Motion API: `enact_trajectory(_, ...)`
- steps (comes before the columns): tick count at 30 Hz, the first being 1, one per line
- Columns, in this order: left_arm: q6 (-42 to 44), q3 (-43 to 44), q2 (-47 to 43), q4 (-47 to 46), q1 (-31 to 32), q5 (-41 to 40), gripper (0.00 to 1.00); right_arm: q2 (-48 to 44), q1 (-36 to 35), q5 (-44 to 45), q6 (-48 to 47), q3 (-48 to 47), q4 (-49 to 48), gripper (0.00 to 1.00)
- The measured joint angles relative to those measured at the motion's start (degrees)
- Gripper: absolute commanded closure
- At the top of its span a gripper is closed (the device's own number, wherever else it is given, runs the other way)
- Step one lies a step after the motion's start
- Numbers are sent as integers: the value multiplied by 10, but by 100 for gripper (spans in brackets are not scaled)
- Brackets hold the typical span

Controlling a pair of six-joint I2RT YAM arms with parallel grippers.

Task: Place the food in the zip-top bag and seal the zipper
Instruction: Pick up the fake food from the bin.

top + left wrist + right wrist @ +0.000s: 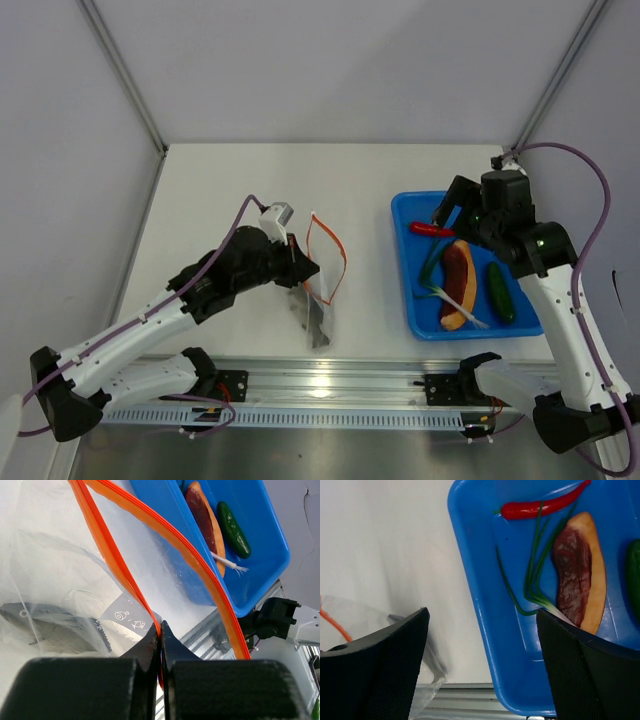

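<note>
The zip-top bag (318, 305) is held up over the table left of the blue tray (418, 312), with its orange-red zipper (340, 262) looped wide open. My left gripper (160, 630) is pinched tight on the run of that strip farther from the tray. A fish is in the bag; the rest of the food sits inside the tray: red chili (540, 507) at the far end, then green onion (532, 575) and sausage (577, 575) in its bun, with the cucumber (500, 292) along the tray's right side. My right gripper (480, 625) hangs over the tray's left rim, fingers spread wide and holding nothing. Its wrist camera cuts the cucumber off at the frame edge, and the fingertips are well above the tray.
</note>
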State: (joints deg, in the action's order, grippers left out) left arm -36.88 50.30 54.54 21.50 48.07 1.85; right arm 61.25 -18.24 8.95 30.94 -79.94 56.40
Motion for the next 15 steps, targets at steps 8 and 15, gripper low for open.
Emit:
enact_trajectory(8,0,0,0,-2,-3,3,99,51,83,21,-23,53,-4,16)
enact_trajectory(15,0,0,0,-7,-3,9,99,223,95,47,-51,111,-27,21)
